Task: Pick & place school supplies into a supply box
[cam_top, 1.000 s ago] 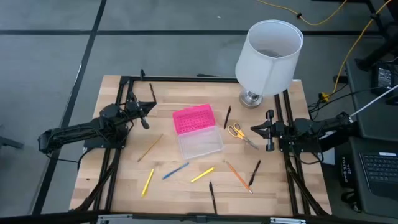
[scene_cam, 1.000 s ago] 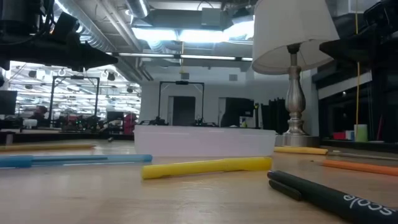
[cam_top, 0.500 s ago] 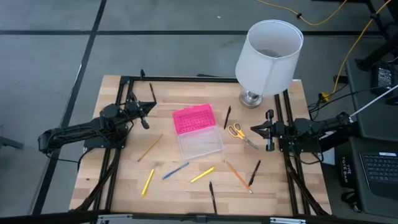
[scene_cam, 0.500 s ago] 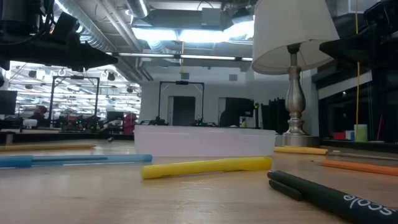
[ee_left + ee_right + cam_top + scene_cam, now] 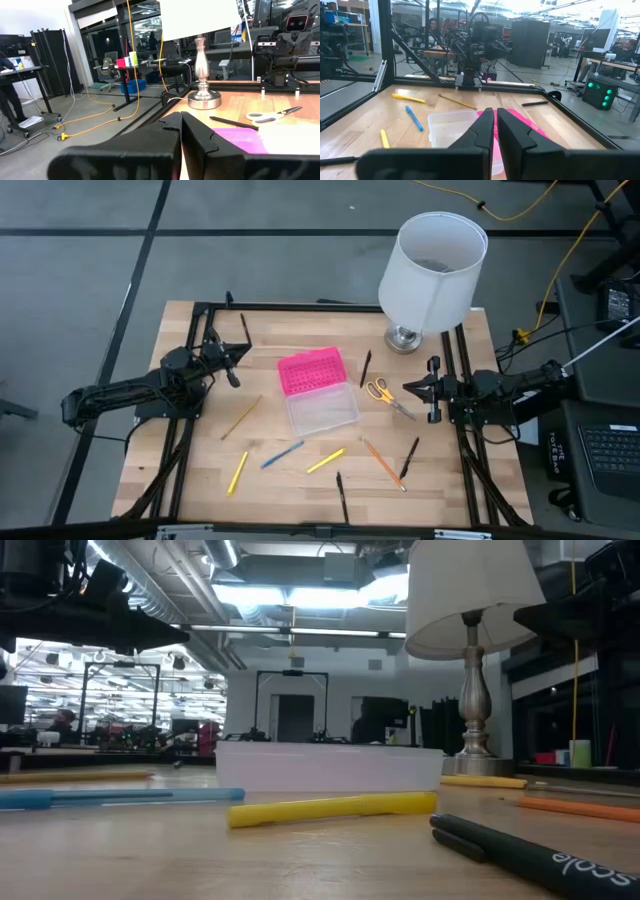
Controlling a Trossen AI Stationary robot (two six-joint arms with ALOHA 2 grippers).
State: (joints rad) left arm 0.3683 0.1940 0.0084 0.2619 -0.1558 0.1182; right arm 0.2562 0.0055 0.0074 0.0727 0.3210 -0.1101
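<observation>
Desk (image 5: 200,470): a lamp (image 5: 432,265) is parked at the far edge. The supply box (image 5: 318,390) sits mid-desk, lid open, pink lid (image 5: 310,371) on the lamp side, clear base (image 5: 322,411) empty. Left pincer (image 5: 233,358) is held left of the box, fingers together, nothing gripped. Right pincer (image 5: 420,388) is held right of the box, nearly closed, empty. Scissors (image 5: 381,392) lie between box and right pincer. Pens and pencils, e.g. blue pen (image 5: 282,455) and yellow pen (image 5: 325,461), are scattered near the box, all outside it.
</observation>
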